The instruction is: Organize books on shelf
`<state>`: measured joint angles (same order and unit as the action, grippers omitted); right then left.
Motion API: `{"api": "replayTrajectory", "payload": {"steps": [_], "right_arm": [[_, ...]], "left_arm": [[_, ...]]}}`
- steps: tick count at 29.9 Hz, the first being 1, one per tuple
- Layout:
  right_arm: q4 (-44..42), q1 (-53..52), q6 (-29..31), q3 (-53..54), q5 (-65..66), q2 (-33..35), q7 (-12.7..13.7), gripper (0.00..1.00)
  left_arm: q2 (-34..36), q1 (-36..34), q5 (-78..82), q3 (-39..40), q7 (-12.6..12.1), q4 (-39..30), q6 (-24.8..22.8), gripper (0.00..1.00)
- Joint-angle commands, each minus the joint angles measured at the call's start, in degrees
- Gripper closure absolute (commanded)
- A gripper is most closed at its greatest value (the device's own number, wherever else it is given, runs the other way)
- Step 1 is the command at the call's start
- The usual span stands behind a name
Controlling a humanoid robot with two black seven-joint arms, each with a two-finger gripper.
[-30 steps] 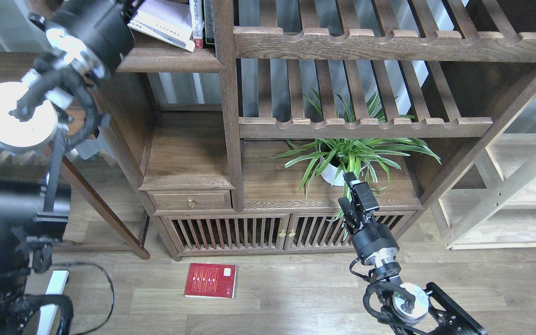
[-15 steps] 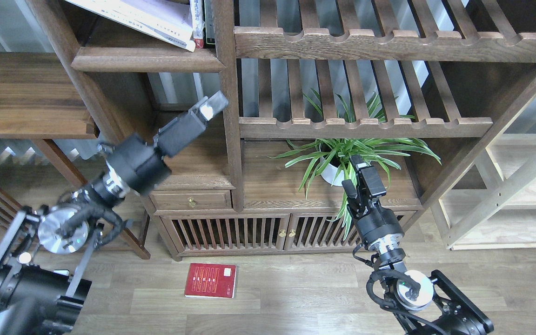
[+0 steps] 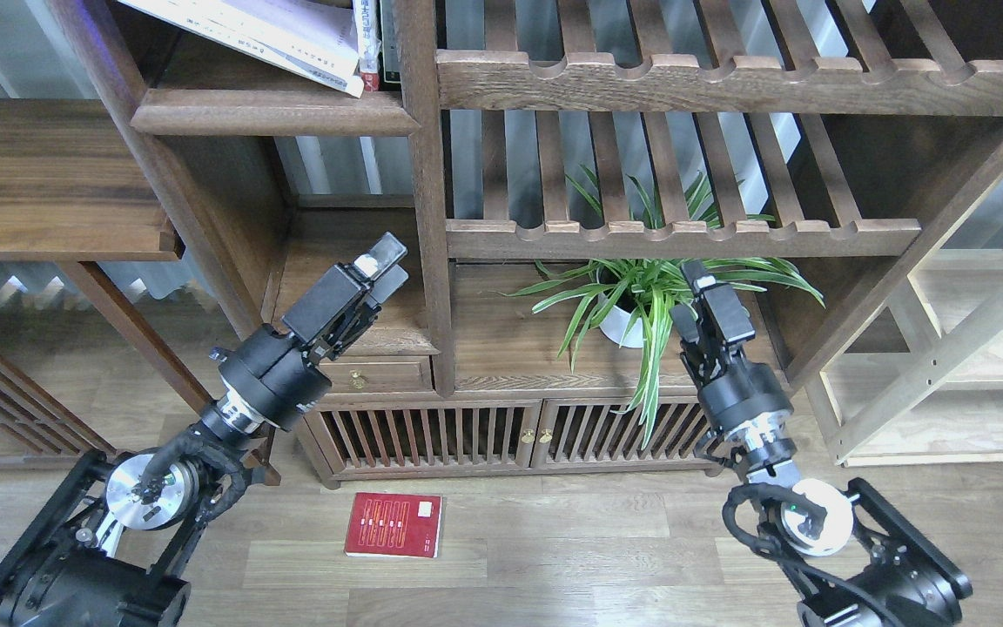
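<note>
A dark red book with small photos lies flat on the floor in front of the cabinet doors, between my two arms. A thick white book leans tilted on the shelf at the top left, resting against upright spines beside the post. My left gripper hangs in front of the lower alcove, well below that shelf. Its fingers are wide open and nothing is between them. My right gripper points up among the plant's leaves. It is dark, and its two fingers are open.
A potted spider plant stands on the cabinet top under slatted racks. A small drawer and slatted cabinet doors lie below. A wooden side table is at the left and a pale wooden frame at the right.
My left arm came down from the top-left shelf to the lower alcove. The white book now shows uncovered on that shelf. My right gripper moved up and right into the plant.
</note>
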<state>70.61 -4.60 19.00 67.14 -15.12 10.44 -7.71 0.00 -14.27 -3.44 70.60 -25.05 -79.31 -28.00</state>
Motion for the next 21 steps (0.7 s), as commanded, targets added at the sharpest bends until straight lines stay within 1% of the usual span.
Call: {"api": "replayTrajectory", "payload": {"steps": [1,11,15,19,21], "right_arm": [[0.1,-0.2,0.3,0.0,0.2,0.3,0.1,0.0],[1.4,-0.2,1.0,-0.1,0.3,0.5,0.1,0.0],[3.3,-0.8,1.9,-0.6,0.8,0.9,0.2,0.0],[3.6,-1.6,2.0,-0.6,1.5,2.0,0.2,0.0],[3.6,-1.6,3.1,-0.6,1.5,2.5,0.2,0.0]], "left_arm": [[0.0,-0.2,-0.2,0.2,0.0,0.3,0.0,0.01],[0.0,-0.4,-0.1,0.1,-0.1,0.4,0.0,0.01],[0.0,-3.5,-0.1,0.0,-0.3,3.4,0.0,0.01],[0.0,-5.3,-0.1,-0.3,-0.4,3.4,0.0,0.01],[0.0,-5.5,-0.1,-0.4,-0.4,3.4,0.0,0.01]]}}
